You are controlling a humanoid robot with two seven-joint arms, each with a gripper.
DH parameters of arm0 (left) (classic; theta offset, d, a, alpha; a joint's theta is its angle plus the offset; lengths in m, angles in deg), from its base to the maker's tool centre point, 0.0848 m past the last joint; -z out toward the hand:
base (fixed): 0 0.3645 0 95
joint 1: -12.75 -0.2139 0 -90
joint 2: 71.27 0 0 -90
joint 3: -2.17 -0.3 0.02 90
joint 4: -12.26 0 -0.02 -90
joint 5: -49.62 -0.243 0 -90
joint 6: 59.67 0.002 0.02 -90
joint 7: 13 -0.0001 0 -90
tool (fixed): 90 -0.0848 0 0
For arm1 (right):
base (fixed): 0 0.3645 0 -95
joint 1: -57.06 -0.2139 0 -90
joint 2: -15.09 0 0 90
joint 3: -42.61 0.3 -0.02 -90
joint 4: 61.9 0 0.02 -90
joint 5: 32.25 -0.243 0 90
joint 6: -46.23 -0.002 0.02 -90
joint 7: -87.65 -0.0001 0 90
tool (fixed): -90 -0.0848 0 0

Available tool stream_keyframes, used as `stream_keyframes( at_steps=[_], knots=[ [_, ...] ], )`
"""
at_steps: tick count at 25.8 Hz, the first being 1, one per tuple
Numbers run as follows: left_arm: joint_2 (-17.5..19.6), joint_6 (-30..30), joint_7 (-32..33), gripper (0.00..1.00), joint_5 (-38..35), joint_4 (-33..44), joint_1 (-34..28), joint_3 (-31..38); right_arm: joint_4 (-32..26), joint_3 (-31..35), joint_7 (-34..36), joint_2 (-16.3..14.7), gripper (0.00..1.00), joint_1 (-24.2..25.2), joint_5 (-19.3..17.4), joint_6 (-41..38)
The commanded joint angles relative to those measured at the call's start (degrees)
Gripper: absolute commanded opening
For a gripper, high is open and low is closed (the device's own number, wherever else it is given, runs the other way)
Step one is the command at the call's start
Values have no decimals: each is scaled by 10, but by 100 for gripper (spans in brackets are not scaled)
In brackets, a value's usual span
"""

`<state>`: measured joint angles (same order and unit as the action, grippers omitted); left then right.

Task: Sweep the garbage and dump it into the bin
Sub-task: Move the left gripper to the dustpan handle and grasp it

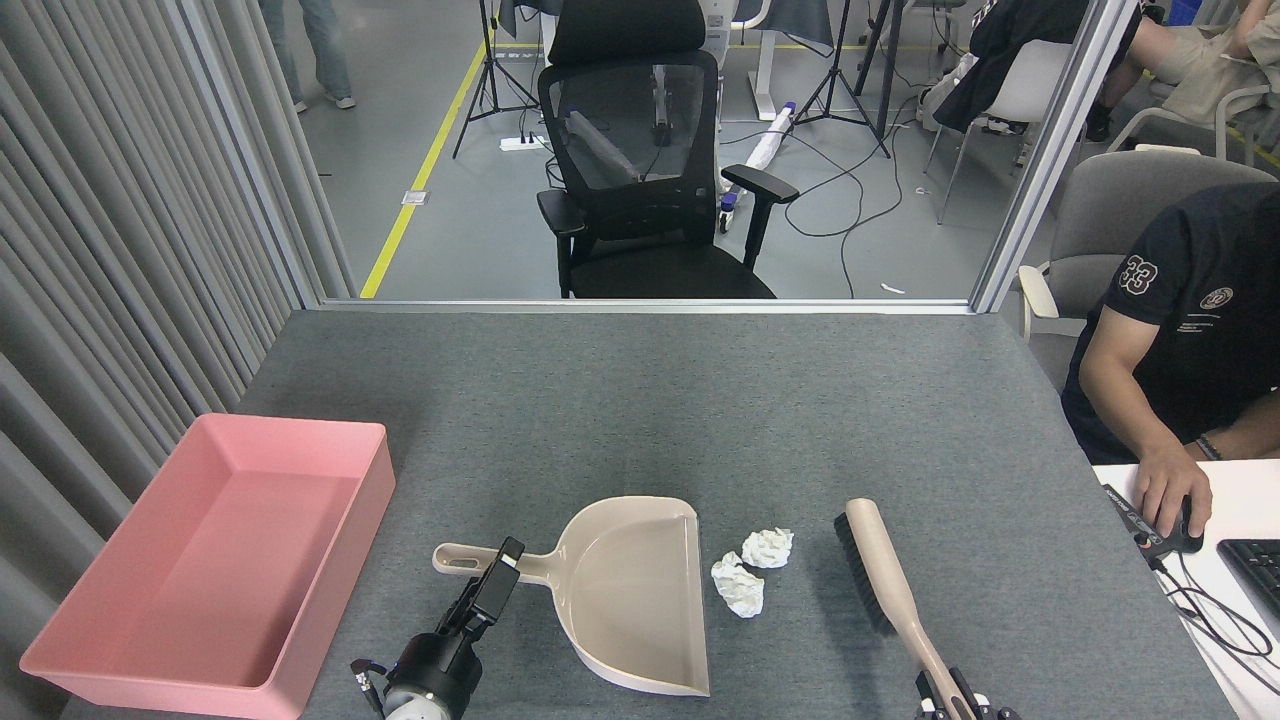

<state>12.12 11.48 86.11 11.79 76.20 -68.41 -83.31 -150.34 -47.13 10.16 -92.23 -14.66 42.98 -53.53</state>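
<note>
The table (640, 400) in front of me has a gray cloth top that looks rough and fuzzy, a bit like felt, with no shine. The bin (215, 560) is pink plastic, smooth, with a soft shine on its walls. The dustpan (620, 590) is beige plastic, smooth and a little glossy inside. The garbage (745, 572) is white paper, all crumpled and wrinkly, and dull. The brush (890, 580) has a smooth beige plastic back and dark, rough-looking bristles. My left gripper (500, 570) looks like hard black plastic, mostly dull.
</note>
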Motion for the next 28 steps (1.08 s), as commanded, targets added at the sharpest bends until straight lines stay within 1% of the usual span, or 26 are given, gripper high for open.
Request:
stream_keyframes(
  at_steps=[1, 5, 8, 10, 18, 23, 26, 28],
  knots=[
    [-1, 6, 0, 85, 3, -3, 6, 1, -1, 0, 1, 1, 0, 0, 0, -2],
    [0, 14, 8, 83, 4, -7, 7, 11, -1, 0, 2, 1, 0, 0, 0, -2],
    [0, 14, 21, 76, 7, -6, 7, 16, -1, 0, 8, 2, 0, 1, 0, -2],
    [0, 11, 30, 73, 7, -6, 7, 17, -1, 0, 8, 2, 0, 0, 0, -2],
    [0, 12, 29, 72, 0, -9, 7, 16, -1, -1, 8, 2, 0, 1, 0, -2],
    [0, 7, 32, 61, 2, -9, 7, 17, -2, -1, 8, 3, 0, 1, -1, -2],
    [0, 7, 34, 50, 2, -8, 7, 17, -2, -1, 10, 3, 0, 2, -1, -3],
    [0, 7, 34, 47, 2, -8, 7, 18, -2, -1, 13, 3, 0, 2, 0, -3]
  ],
)
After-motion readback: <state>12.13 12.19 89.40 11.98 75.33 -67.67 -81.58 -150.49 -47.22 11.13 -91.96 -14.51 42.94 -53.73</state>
